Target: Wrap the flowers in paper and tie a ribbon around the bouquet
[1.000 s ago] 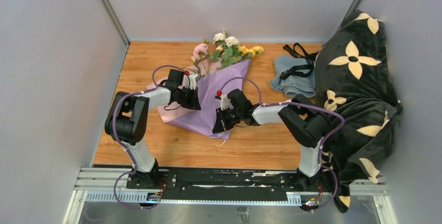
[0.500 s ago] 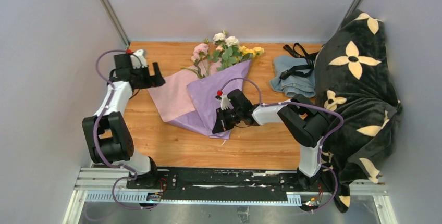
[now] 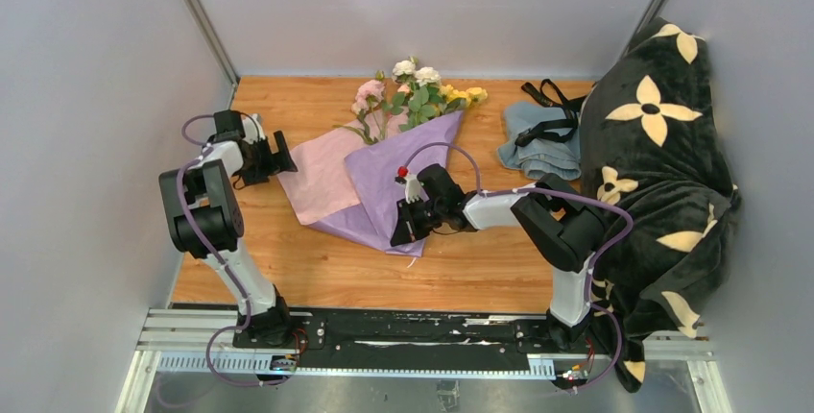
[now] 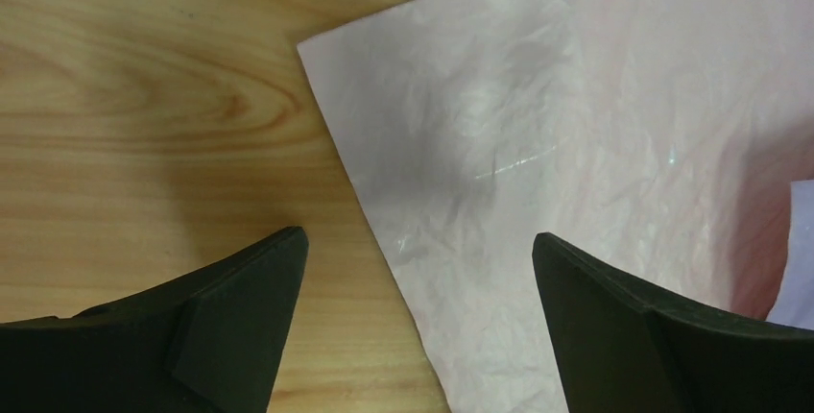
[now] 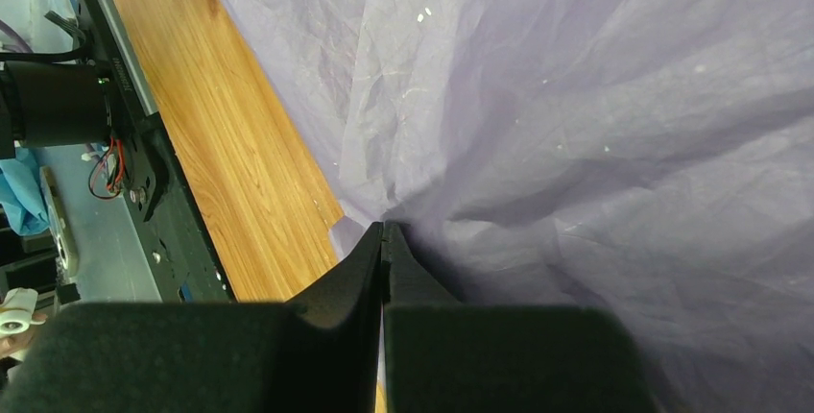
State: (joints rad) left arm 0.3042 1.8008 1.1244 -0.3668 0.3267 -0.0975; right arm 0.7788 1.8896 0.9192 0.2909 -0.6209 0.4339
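Right pincer (image 5: 384, 232) on paper (image 5: 576, 96) (wrist close-up)

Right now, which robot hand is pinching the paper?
The right gripper: it is clamped shut on the purple side of the paper. The left gripper is wide open above the pink corner, holding nothing.

Robot lab test cell, not a home or shop. Plain grey panel walls (image 3: 86, 86) w/ metal corner posts (image 3: 200, 17) box in a small wood tabletop (image 3: 317, 274). Alu rail (image 3: 432, 341) at near edge has left arm (image 3: 206, 211) + right arm (image 3: 566, 230) bolted on, purple cables (image 3: 440, 144) exposed. Black flower-print blanket (image 3: 662, 144) hangs over right side.
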